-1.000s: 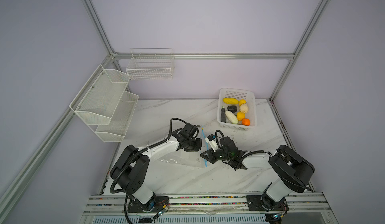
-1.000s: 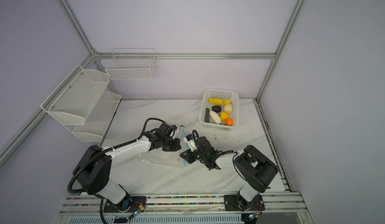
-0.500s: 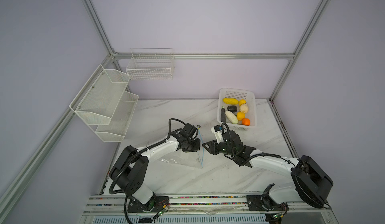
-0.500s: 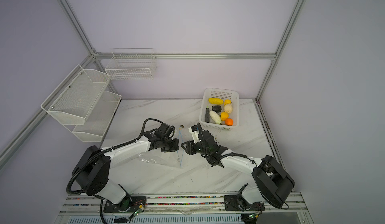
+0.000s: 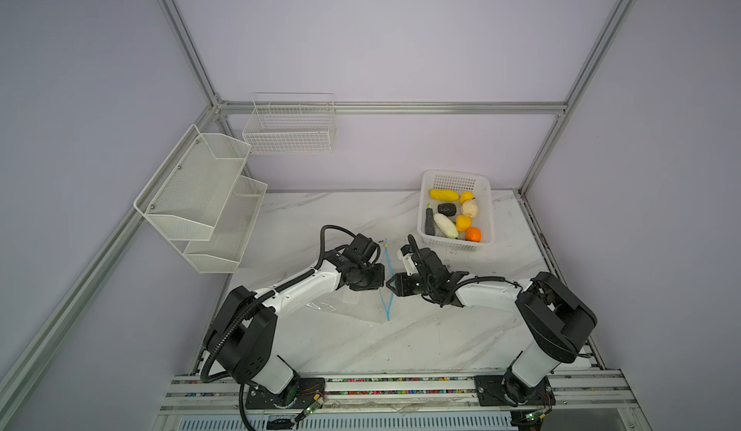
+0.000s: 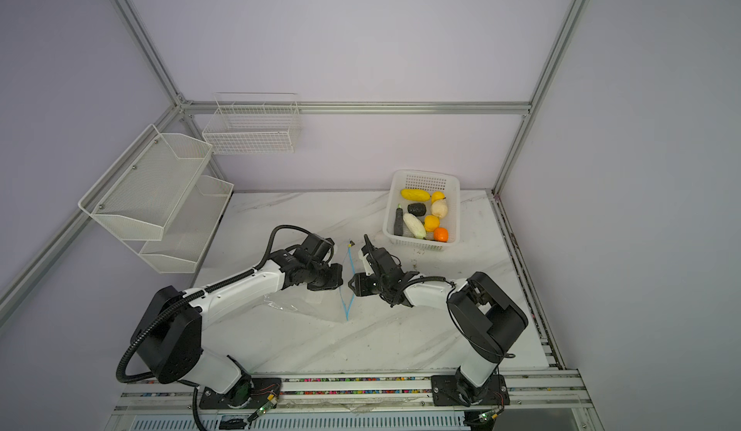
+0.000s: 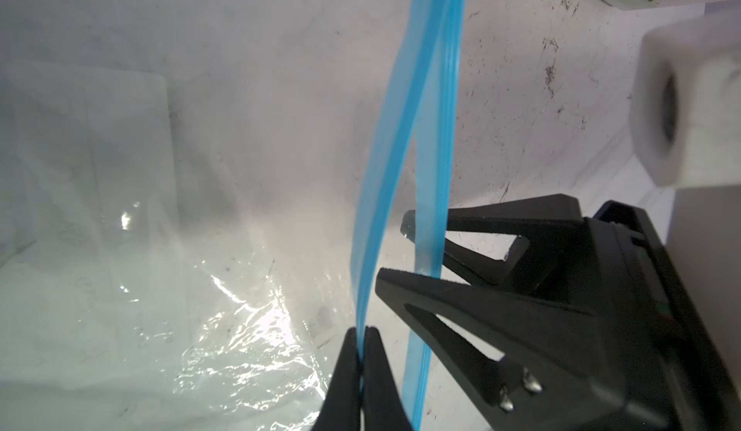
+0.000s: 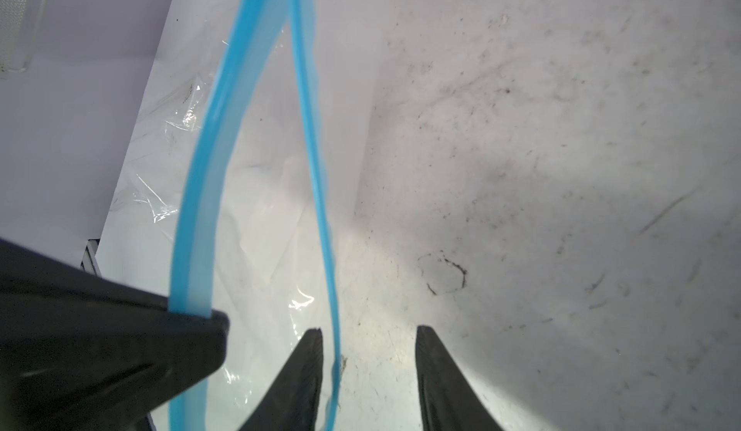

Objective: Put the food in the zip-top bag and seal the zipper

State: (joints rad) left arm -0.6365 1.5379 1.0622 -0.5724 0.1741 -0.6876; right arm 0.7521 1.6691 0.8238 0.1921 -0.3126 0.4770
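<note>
Step in hand: opening bag [image 5: 341, 306] mouth, frame centre. Your left gripper [image 7: 363, 349] is clamping one zipper [image 7: 389, 148] lip. Right gripper [image 8: 369, 345] hanging apart, straddling other lip. Food [image 5: 453, 216] sitting in basket [image 5: 455, 179], upper right. Next, likely: right needing closing on lip, then spreading.

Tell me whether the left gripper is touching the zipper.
Touching. In the left wrist view, the left gripper is pinched shut on one lip of the zipper.

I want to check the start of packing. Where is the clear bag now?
In both top views the clear bag lies on the table near the middle; its blue strip runs between the left gripper and the right gripper.
</note>
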